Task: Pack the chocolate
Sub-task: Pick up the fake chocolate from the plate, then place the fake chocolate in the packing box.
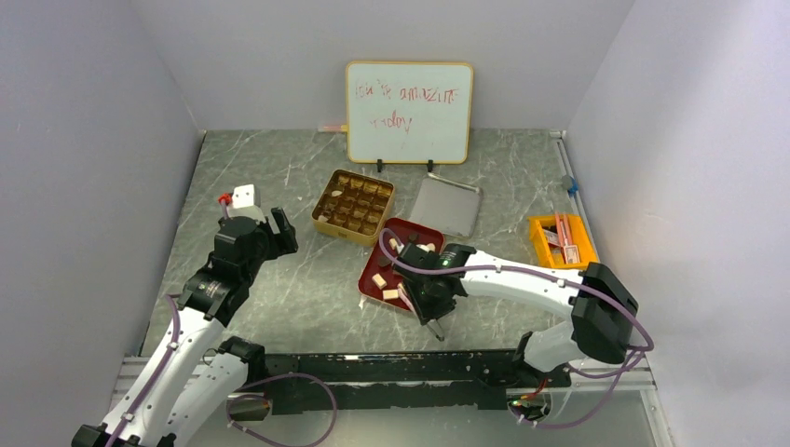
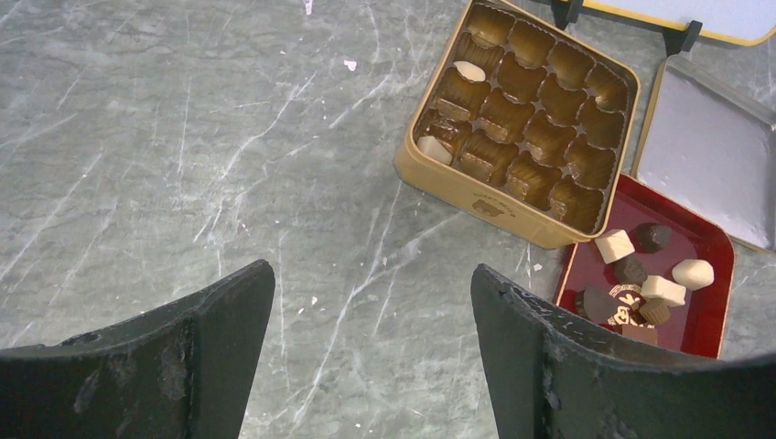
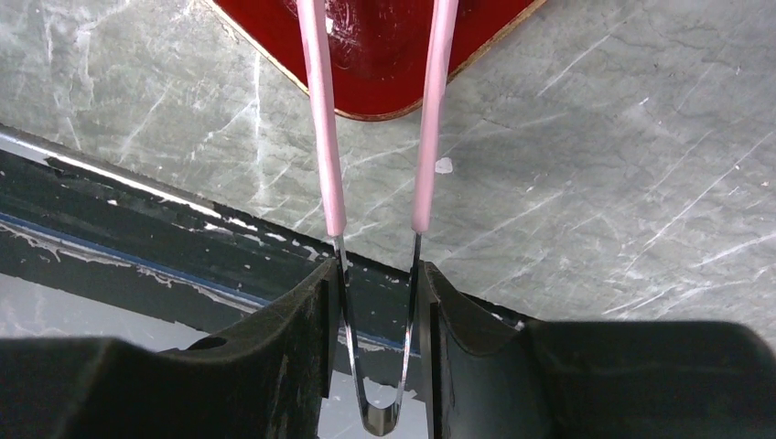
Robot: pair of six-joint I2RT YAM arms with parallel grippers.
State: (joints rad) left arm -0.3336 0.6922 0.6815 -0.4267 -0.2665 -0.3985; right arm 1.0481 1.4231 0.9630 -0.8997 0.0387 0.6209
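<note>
Gold tin holds only two cream pieces, we judge; most chocolate waits in the red tray at its near right. Our right gripper pinches the pink tweezers; left gripper hangs spread.

Arms: two, left arm and right arm.
Grippers: two, left gripper and right gripper.
Gold tin: one.
Cups in the tin: sixteen, four rows of four.
Cream chocolate in the cups: two pieces.
Red tray: one.
Loose chocolate on the tray: at least eight pieces, four cream or tan, four dark; exact number not clear, partly hidden behind a finger.
Silver lid: one.
Pink tweezers: one pair, two pink legs.
Whiteboard: one, on two black feet.
Orange bin: one; number of things inside not possible to tell.
</note>
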